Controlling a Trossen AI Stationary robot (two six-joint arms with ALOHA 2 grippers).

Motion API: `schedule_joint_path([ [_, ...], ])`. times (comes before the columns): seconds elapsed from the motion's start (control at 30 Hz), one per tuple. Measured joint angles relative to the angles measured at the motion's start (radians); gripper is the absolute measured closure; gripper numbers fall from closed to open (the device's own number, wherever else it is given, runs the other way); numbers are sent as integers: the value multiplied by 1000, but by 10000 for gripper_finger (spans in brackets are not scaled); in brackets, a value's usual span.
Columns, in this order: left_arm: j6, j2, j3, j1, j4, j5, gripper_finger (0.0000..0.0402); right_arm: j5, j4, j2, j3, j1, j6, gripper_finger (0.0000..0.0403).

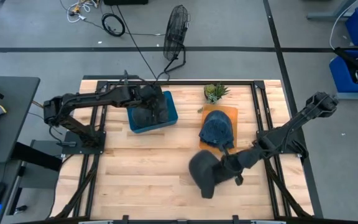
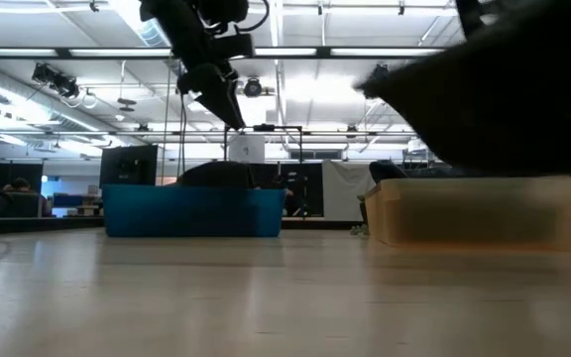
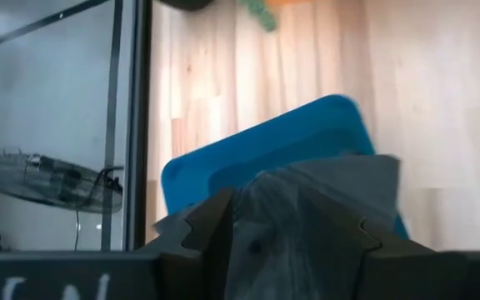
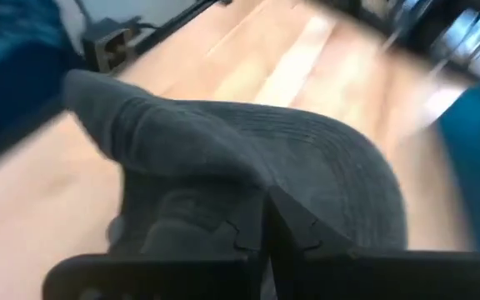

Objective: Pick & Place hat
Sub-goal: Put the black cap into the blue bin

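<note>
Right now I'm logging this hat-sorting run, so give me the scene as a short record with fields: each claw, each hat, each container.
left claw: over the blue bin, part open above a grey hat
right claw: low over the table's front, shut on a dark grey hat
blue hat: lying on the orange tray, not held
small plant: behind the orange tray
table: light wood, bare at front left
</note>
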Motion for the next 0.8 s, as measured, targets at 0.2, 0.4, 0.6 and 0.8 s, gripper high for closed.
schedule_joint_path([
  [0.2, 72, 0, 0, -60, 7, 2, 271, -36, 1, 0, 48, -123, -397, 397],
  [0.4, 193, 0, 0, -136, 81, 129, 280, -146, 17, 0, 49, -277, -613, 398],
  [0.6, 315, 0, 0, -182, 221, 134, 282, -387, 172, 0, 49, -402, -827, 398],
  [0.8, 393, 1, 0, -186, 297, 153, 273, -613, 227, 0, 49, -505, -973, 399],
])
